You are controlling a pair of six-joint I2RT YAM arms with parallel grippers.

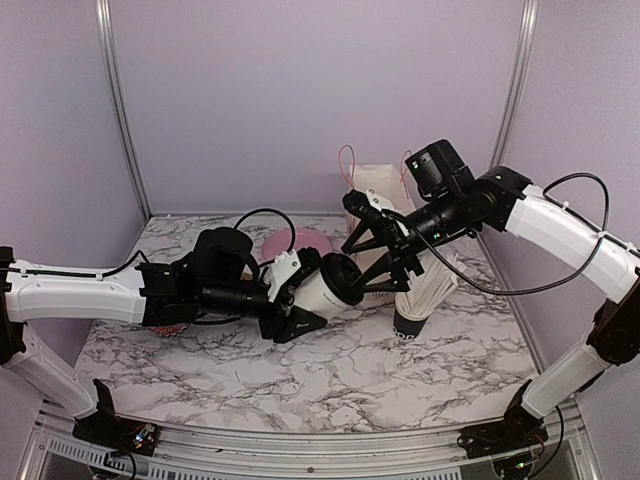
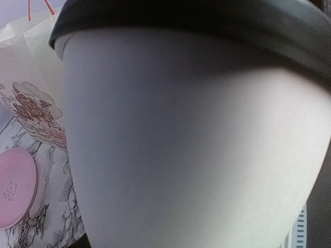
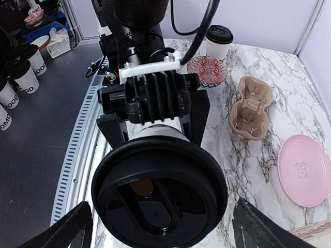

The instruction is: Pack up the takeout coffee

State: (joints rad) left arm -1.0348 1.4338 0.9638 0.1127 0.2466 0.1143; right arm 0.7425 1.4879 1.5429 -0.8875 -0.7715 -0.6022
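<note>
Jaws of the left gripper are clamped on the white body of a takeout cup, held on its side above the marble table. Its black lid points toward the right gripper. The right jaws are spread wide on either side of the lid and hold nothing.

From the left wrist, the cup's side fills the view and shows blank white, with no lettering facing that camera.

A second cup stands upright at the far side of the table, just beside a red patterned bowl. Near them lie a brown pulp cup carrier and a pink plate with a small bear outline at its centre.

A white paper bag with red handles stands behind the grippers, with a cartoon bear print on its face. Beyond the table edge, spare cups show the letters "OOD".
</note>
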